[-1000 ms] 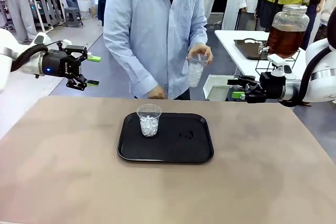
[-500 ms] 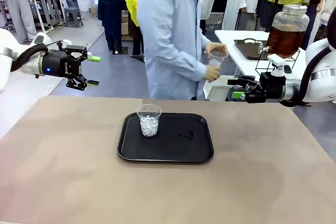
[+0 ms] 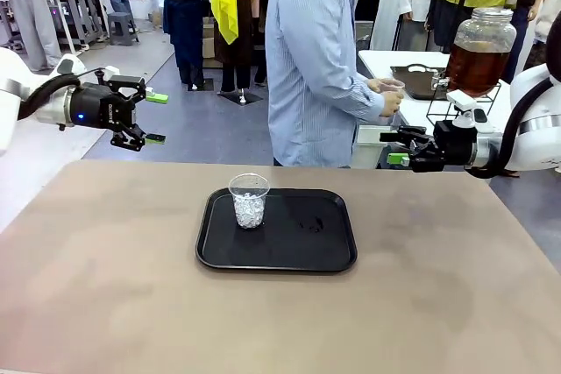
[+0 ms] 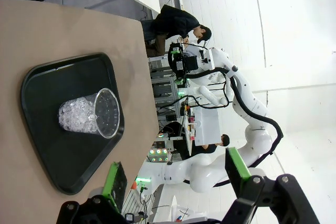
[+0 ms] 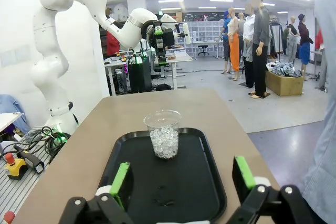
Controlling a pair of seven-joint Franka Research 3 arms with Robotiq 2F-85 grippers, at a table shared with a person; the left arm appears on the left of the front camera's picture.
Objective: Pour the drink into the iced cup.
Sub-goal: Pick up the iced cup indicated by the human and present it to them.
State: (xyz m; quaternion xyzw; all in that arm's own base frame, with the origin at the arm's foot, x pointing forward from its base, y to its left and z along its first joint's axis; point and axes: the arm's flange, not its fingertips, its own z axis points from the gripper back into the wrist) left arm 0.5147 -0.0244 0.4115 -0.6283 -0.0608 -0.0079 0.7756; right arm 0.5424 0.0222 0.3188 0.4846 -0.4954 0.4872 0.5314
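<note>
Hidden or unclear bits around the black tray [image 3: 263, 256].
Past the tray's far edge, the person [image 3: 316, 67] is cut off at the picture's top; their clear cup [image 3: 391, 87] is half covered by the hands, contents too small to tell. Off the tray's far right, the jar [image 3: 480, 41] stand sits partly behind the right arm [image 3: 535, 129]. Dark specks [image 3: 311, 225] on the tray beside the iced cup [image 3: 249, 201]: unreadable.

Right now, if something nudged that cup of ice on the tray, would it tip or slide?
The cup looks like thin clear plastic, so it would probably flex if squeezed. The ice fills its lower part, so weight sits low; likely it slides on the smooth tray rather than tipping.
</note>
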